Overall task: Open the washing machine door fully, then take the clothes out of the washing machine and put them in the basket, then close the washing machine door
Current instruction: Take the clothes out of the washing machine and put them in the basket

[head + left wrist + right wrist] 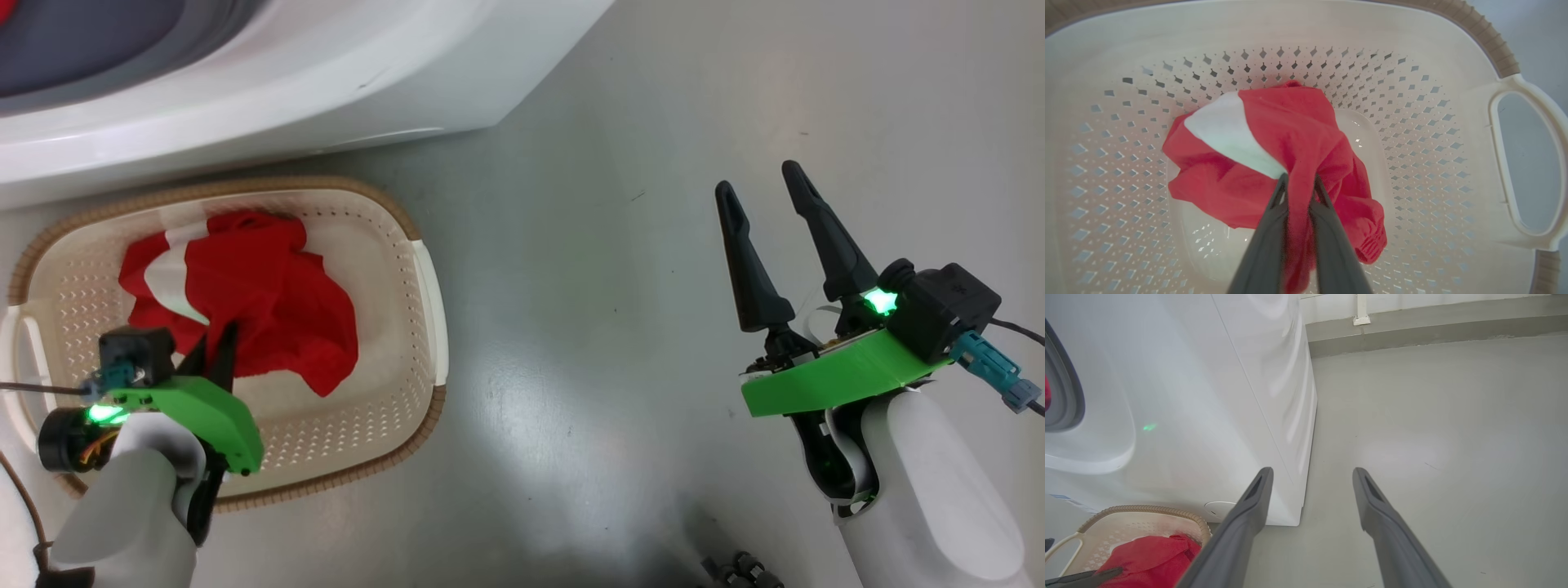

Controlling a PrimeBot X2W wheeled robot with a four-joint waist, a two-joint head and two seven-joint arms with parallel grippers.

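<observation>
A bright red soft fabric garment with a white panel (269,294) lies crumpled in the cream-white perforated plastic basket with the brown woven-look rim (384,245), at the left of the head view, just below the big white front-loading washing machine (326,73). The left gripper (1300,179) reaches down into the basket, its jaws clenched on a bunched fold of the red cloth, which rises in a narrow rope between them. The rest of the garment rests on the basket's base, so it looks ready to be let go.

The right gripper (759,180) hangs over the bare grey floor (612,327) at the right of the frame, jaws released wide and holding nothing.

At the far left edge of the right wrist view a sliver of red shows inside the grey rubber gasket (1065,396), so more clothing probably waits in the drum.

This fabric should be light, limp and not fragile. It will drape and trail, so a pinch on a thick gathered fold near the middle would carry it best, with little left hanging to snag on the gasket or the basket rim.
</observation>
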